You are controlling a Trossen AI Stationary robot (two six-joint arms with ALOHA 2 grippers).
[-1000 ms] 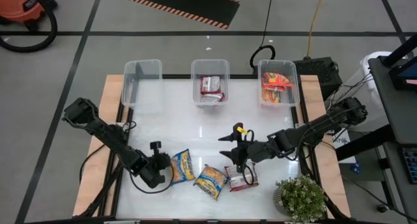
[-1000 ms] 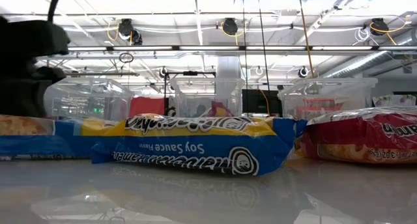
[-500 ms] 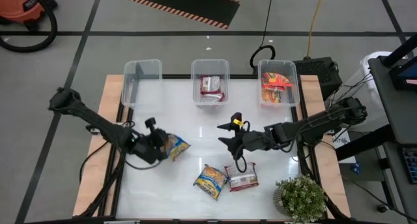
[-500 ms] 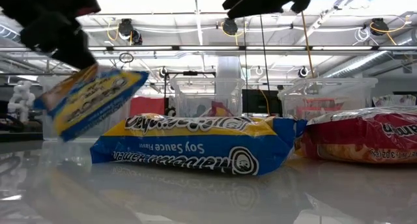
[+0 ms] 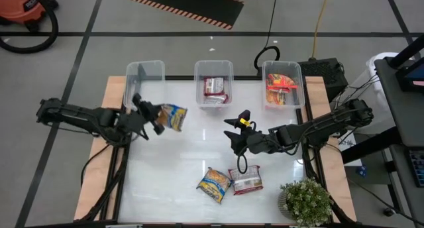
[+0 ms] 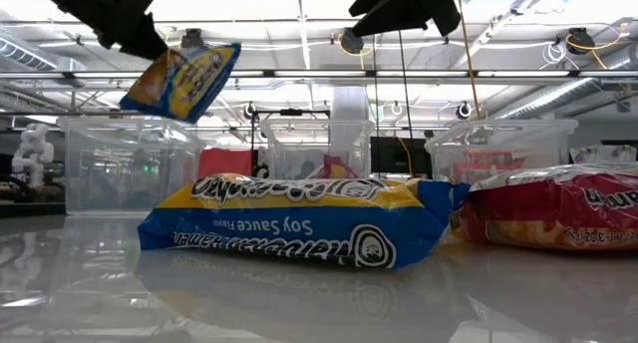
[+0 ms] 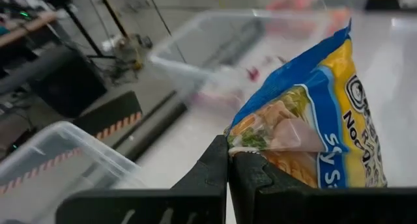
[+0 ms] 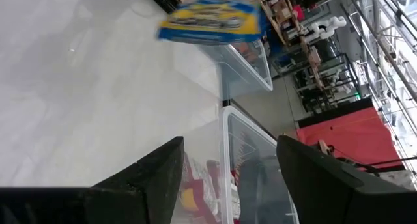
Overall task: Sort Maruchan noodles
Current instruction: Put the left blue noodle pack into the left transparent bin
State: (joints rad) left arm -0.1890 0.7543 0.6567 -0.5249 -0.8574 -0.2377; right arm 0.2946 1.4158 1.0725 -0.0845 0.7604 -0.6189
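High view first: we are carrying a blue-and-yellow packet (image 5: 173, 116) in our left gripper (image 5: 159, 117), lifted clear of the table (image 5: 199, 155) and hanging just in front of the left bin (image 5: 144, 82), which looks bare. Our fingers are pressed together on one corner of the wrapper, so the packet is dangling off to the side rather than lying flat; the left wrist view shows the pinch on the crimped edge. We are holding it by the edge, we judge, because a flat packet on a smooth top gives nothing else to grab.

We are keeping our right gripper (image 5: 236, 130) raised over the middle of the table, fingers spread wide and holding nothing, seemingly waiting above the packets yet to be sorted. Two of them are lying near the front edge: another blue-and-yellow packet (image 5: 214, 183) and, touching it, a maroon packet (image 5: 246, 183).

Behind, the middle bin (image 5: 213, 82) is holding two maroon packets and the right bin (image 5: 283, 85) orange-red ones, so we are sorting by flavour; the left bin is likely meant for the blue ones. A potted plant (image 5: 305, 201) is standing at the table's front right corner.
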